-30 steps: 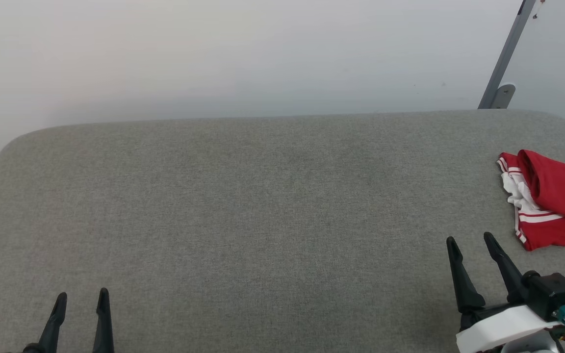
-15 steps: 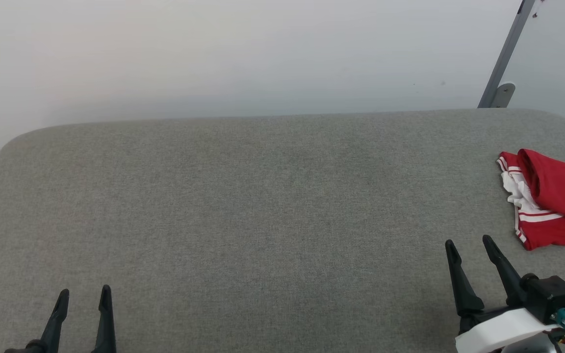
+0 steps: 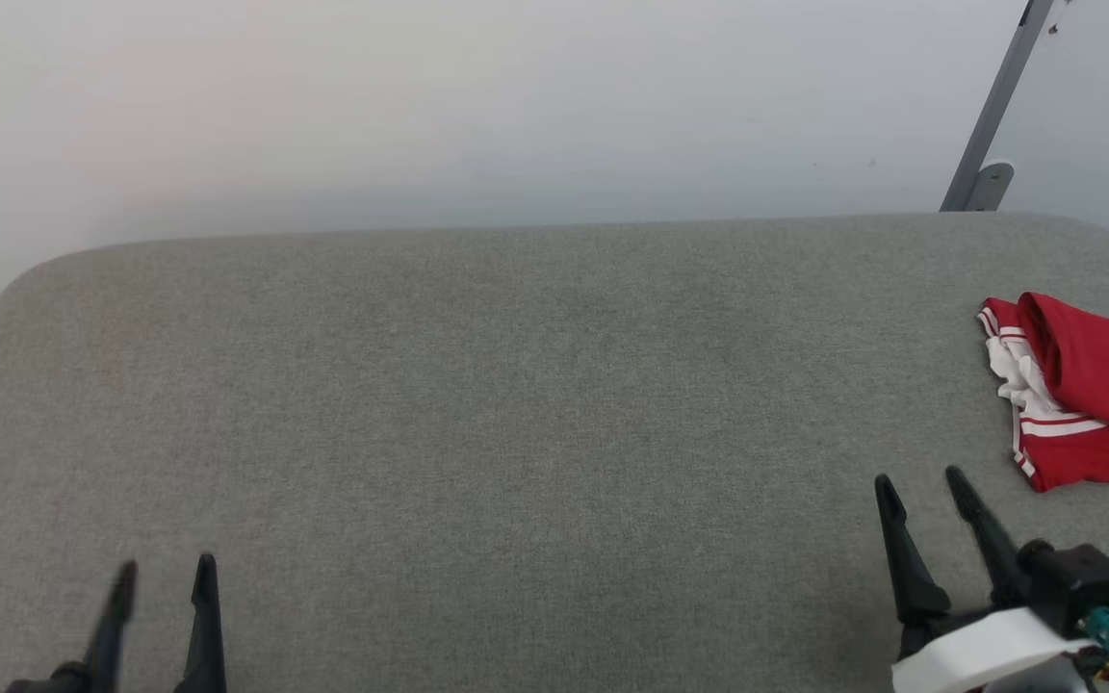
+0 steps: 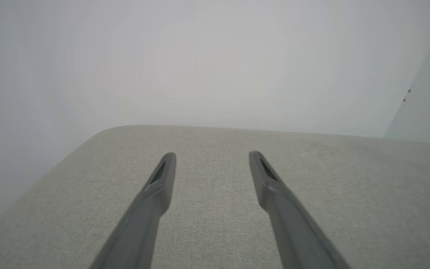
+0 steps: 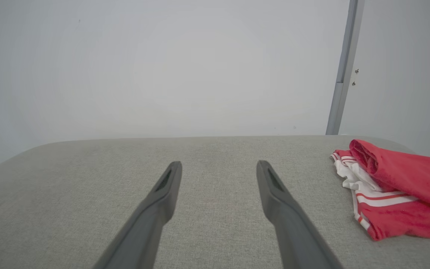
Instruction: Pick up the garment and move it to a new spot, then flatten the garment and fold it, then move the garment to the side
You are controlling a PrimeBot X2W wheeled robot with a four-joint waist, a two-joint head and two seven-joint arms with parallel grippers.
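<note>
There is one garment (image 3: 1084,404), a red and white bundle. There is one counter (image 3: 516,385), covered in grey fabric. Two hands are in sight, the left hand (image 3: 166,564) and the right hand (image 3: 918,476), each with two dark fingers (image 4: 162,179), four in all. One slanted grey metal post (image 3: 997,106) stands behind the counter. One pale wall (image 3: 420,96) backs it.

The shirt (image 3: 1094,385) is red with white panels and red-and-white striped trim; the worktop (image 3: 516,385) is flecked grey, the fingers (image 3: 905,563) black, the wall (image 3: 420,96) off-white, the pole (image 3: 992,101) grey
</note>
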